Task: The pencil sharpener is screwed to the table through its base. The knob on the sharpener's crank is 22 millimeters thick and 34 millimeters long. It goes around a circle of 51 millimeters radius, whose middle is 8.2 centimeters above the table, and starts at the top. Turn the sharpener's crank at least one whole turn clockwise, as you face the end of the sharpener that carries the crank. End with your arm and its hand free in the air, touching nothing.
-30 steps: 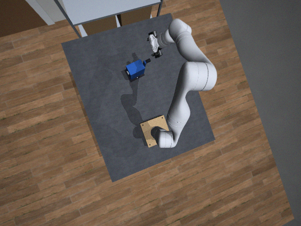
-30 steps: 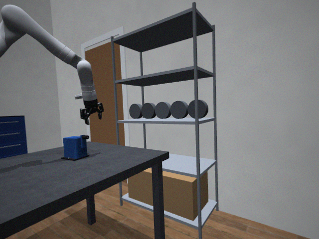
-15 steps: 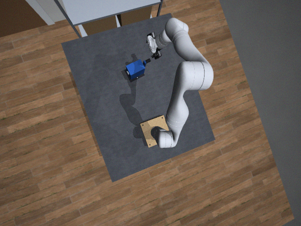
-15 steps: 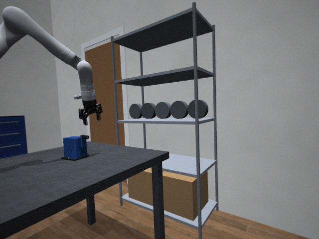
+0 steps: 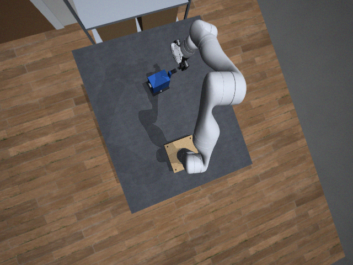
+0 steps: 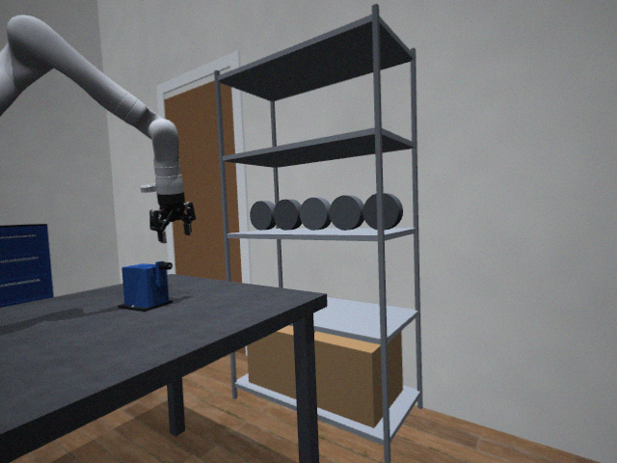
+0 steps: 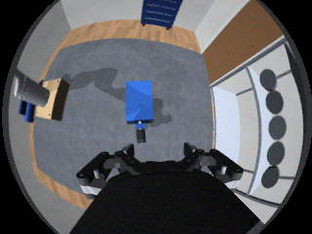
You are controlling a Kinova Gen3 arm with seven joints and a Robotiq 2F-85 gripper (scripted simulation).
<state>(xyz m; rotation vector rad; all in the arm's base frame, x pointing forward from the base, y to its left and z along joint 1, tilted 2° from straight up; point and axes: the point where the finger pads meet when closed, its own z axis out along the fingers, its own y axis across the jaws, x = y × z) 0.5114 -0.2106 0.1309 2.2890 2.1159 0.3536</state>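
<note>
The blue pencil sharpener (image 5: 158,80) (image 6: 145,285) (image 7: 139,101) stands on the dark grey table (image 5: 119,120) (image 6: 149,343) (image 7: 92,92). Its dark crank knob (image 5: 172,71) (image 6: 165,265) (image 7: 140,135) sits at the top of the crank, on the end that faces the table's right edge. My gripper (image 5: 183,65) (image 6: 174,230) (image 7: 159,149) is open and empty. It points down and hangs well above the knob, a little to the shelf side of it.
A metal shelf rack (image 6: 378,149) (image 5: 113,14) stands just past the table's far edge, with several dark discs (image 6: 326,211) and a cardboard box (image 6: 324,373). My arm's wooden base plate (image 5: 174,150) is on the table's near part. A blue drawer cabinet (image 6: 24,261) stands behind.
</note>
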